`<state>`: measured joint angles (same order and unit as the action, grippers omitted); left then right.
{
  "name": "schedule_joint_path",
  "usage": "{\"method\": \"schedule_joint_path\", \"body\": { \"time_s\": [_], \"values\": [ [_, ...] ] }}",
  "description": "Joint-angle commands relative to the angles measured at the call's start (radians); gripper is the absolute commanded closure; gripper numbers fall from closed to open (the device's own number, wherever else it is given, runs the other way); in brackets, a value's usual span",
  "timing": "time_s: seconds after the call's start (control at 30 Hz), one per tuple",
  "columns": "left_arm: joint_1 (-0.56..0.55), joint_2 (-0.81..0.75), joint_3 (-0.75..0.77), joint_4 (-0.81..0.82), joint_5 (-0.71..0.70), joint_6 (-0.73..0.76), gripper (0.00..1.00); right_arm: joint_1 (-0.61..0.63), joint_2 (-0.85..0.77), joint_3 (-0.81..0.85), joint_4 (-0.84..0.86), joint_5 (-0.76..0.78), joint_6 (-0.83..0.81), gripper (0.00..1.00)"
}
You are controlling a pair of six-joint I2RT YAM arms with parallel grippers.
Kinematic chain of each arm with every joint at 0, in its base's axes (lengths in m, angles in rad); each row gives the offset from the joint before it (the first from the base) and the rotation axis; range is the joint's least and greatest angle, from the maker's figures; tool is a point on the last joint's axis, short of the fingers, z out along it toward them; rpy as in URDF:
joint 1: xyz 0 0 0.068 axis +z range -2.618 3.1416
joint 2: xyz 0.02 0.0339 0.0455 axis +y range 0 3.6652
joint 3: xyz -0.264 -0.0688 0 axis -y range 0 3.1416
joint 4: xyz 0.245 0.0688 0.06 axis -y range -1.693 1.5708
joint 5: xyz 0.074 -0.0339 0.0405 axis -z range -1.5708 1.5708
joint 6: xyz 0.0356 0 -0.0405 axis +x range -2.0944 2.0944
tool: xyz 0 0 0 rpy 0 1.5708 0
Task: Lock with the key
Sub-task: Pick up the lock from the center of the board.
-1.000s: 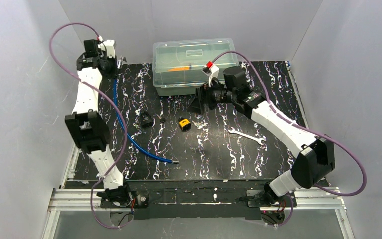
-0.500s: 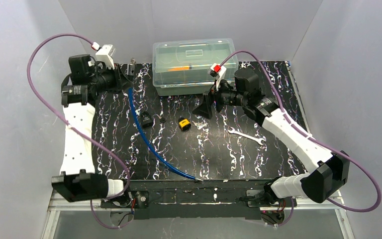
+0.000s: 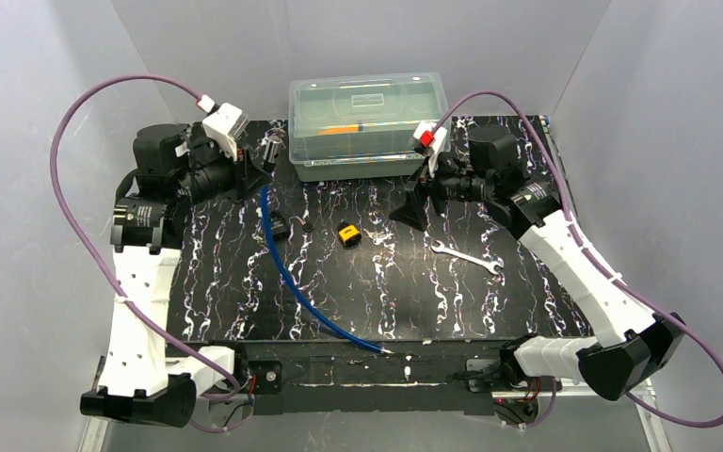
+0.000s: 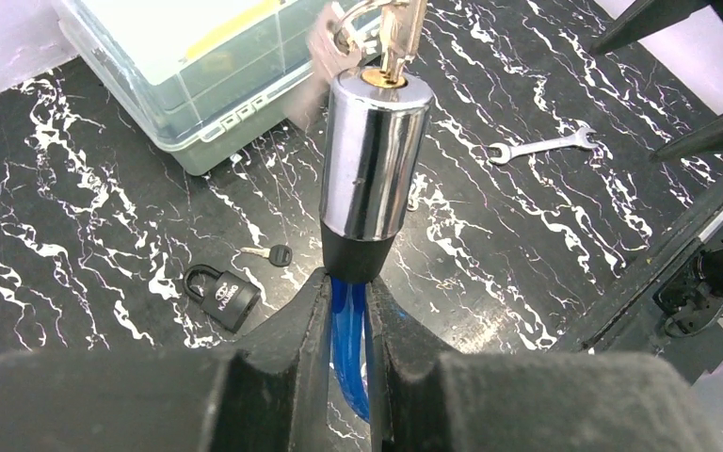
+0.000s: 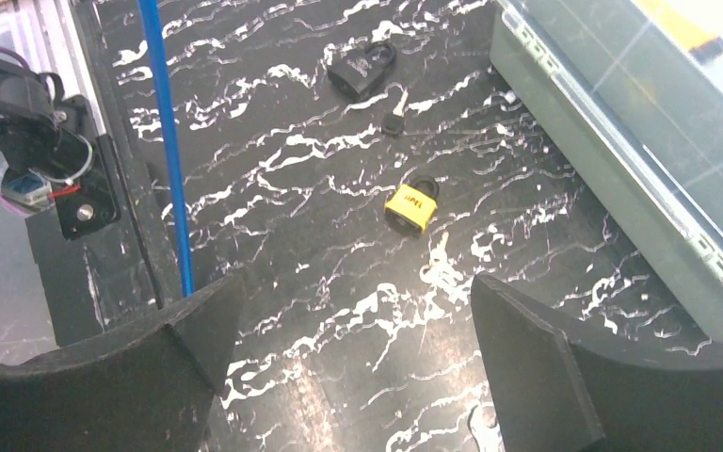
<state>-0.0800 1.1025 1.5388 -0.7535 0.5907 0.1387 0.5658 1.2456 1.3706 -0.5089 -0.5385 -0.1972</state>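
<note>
Chrome lock cylinder (image 4: 372, 155) is standing at upper centre, the key (image 4: 403, 28) sitting in its top; left gripper (image 4: 348, 282) is clamping the blue cable (image 4: 344, 330) beneath. Right gripper (image 5: 356, 292) is hanging with jaws wide apart.

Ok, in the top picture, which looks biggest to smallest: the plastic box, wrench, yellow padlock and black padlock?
1. Plastic box, largest.
2. Wrench.
3. The yellow padlock and black padlock look about alike, too close to rank.

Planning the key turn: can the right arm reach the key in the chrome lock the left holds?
Probably yes. The key juts from the top of the chrome lock, clear of the left gripper clamping its base; the right gripper is open, nothing standing between.
</note>
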Motion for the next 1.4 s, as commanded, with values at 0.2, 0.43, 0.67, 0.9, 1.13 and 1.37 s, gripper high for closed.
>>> {"method": "schedule_joint_path", "body": {
  "time_s": [0.2, 0.43, 0.67, 0.9, 1.13, 1.37],
  "values": [
    [-0.012, 0.036, 0.151, 0.005, 0.034, -0.277, 1.00, -0.040, -0.024, -0.093, 0.106, -0.217, 0.163, 0.03],
    [-0.012, -0.020, 0.056, 0.088, 0.053, -0.460, 1.00, 0.013, 0.109, -0.064, 0.202, -0.230, 0.298, 0.02],
    [-0.012, -0.040, 0.032, 0.103, 0.114, -0.472, 1.00, 0.133, 0.163, -0.029, 0.420, -0.141, 0.389, 0.02],
    [-0.028, -0.011, 0.068, 0.102, 0.150, -0.470, 1.00, 0.246, 0.231, 0.091, 0.488, -0.012, 0.421, 0.02],
    [-0.065, 0.039, 0.118, 0.106, 0.165, -0.493, 1.00, 0.360, 0.285, 0.151, 0.547, 0.141, 0.425, 0.04],
    [-0.100, 0.043, 0.120, 0.126, 0.170, -0.508, 1.00, 0.394, 0.324, 0.144, 0.618, 0.197, 0.490, 0.13]
  ]
}}
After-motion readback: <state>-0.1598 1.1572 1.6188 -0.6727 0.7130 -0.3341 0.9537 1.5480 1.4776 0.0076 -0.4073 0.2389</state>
